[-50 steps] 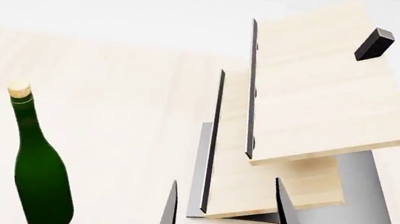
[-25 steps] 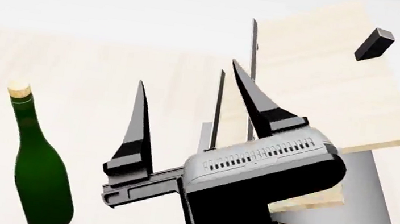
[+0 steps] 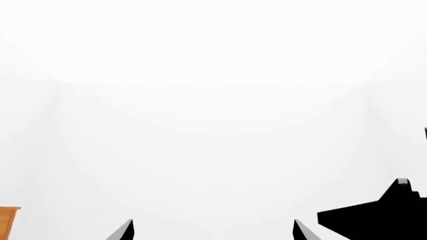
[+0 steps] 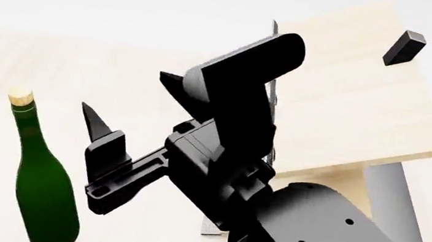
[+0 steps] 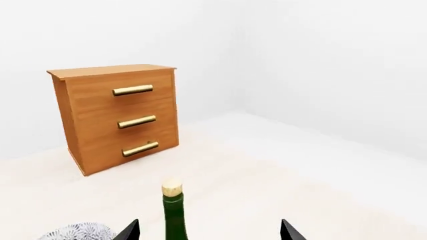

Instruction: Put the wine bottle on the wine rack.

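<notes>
Bottle (image 4: 42, 192) upright on surface (image 4: 121, 84), left of rack (image 4: 350, 106). Right tool (image 4: 130, 116) spread open, empty, just right of bottle. Left tool (image 3: 212, 231) open, empty. Risk: your finger clips neck, topples bottle. Approach square, low.

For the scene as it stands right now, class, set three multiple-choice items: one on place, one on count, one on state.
1. In the head view, the wine bottle stands where from the wine rack?
A left
B right
C on it

2. How many brass handles has the cabinet?
A two
B three
C five

3. The right gripper is:
A shut on the bottle
B open, holding nothing
C shut on the rack

Key: A, the bottle is apart at the left; B, three bars show; B, its jaws stand apart with the bottle untouched.
</notes>
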Tool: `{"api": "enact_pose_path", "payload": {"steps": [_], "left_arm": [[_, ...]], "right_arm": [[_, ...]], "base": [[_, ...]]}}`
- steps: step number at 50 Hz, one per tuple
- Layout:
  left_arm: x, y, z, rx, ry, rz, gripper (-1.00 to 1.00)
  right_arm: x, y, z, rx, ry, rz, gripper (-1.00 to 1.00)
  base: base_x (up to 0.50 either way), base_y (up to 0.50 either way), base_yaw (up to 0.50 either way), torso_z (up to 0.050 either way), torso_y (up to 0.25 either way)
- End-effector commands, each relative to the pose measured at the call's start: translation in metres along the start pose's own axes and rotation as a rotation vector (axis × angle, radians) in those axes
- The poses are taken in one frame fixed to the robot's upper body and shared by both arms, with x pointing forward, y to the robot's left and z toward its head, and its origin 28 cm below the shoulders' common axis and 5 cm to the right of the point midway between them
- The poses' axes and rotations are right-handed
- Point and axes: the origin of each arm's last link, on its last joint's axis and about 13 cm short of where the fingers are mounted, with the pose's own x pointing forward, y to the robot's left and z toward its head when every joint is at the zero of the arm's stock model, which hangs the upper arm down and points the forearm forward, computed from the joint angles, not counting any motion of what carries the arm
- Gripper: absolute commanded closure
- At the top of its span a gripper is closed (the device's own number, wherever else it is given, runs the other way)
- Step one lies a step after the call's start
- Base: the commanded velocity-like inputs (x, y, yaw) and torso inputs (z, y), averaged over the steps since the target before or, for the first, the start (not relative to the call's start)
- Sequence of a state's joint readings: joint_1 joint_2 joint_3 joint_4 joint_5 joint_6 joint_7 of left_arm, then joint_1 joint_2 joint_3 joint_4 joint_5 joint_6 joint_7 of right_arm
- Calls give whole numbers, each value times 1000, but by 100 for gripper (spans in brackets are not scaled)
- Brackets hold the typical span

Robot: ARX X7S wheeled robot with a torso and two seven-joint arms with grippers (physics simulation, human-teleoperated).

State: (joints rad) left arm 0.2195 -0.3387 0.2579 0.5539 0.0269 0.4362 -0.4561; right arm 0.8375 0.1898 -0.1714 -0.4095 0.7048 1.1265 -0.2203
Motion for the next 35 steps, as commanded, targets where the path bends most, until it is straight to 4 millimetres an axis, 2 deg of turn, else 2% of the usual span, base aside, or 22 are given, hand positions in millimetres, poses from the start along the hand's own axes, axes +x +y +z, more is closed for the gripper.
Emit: {"api": "enact_pose_path", "payload": {"steps": [1, 13, 35], "left_arm": [[0, 0, -1, 1, 2, -1, -100], [0, -1, -3, 2, 11, 0, -100], [0, -1, -4, 1, 19, -3, -100]], "right_arm": [[8, -9, 9, 51, 88, 124, -100], [28, -23, -2, 93, 160, 156, -100], [58, -15, -20, 118, 210, 210, -100]], "base": [[0, 0, 0, 0, 0], [0, 0, 0, 0, 0], [0, 0, 0, 0, 0]]}}
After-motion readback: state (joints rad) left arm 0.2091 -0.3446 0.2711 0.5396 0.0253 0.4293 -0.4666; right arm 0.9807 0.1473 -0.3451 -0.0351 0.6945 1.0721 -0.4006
